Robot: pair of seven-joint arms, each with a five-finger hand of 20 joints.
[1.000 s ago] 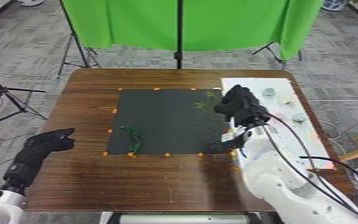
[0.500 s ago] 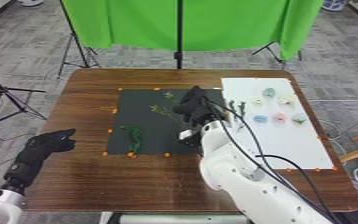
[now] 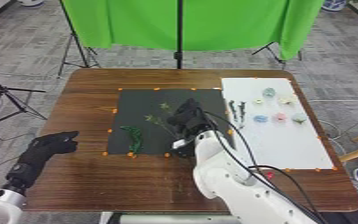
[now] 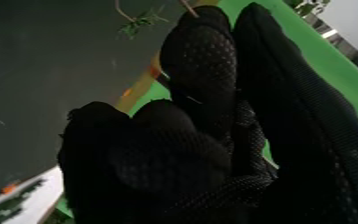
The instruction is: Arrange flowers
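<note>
In the head view my right hand (image 3: 190, 118) is over the right half of the dark mat (image 3: 144, 107), curled round a thin green stem (image 3: 163, 125) whose leafy tips point away toward the mat's middle. The right wrist view has my right hand (image 4: 198, 65) with fingers bent and the stem's leafy sprig (image 4: 140, 22) past the fingertips. A dark green leafy piece (image 3: 134, 139) lies on the mat's left part. On the white board (image 3: 286, 145) are pale flower heads, a blue one (image 3: 261, 119) and a pink one (image 3: 279, 117) among them. My left hand (image 3: 51, 145) is left of the mat, fingers relaxed.
Two dark stems (image 3: 242, 111) lie on the board's left side. Orange tape marks edge the mat on the brown wooden table (image 3: 158, 185). Beyond the table hang a green cloth (image 3: 131, 25) and black stands.
My right hand has moved left from the white board's edge onto the mat, carrying the stem, and then slightly back toward me. The left hand has barely moved.
</note>
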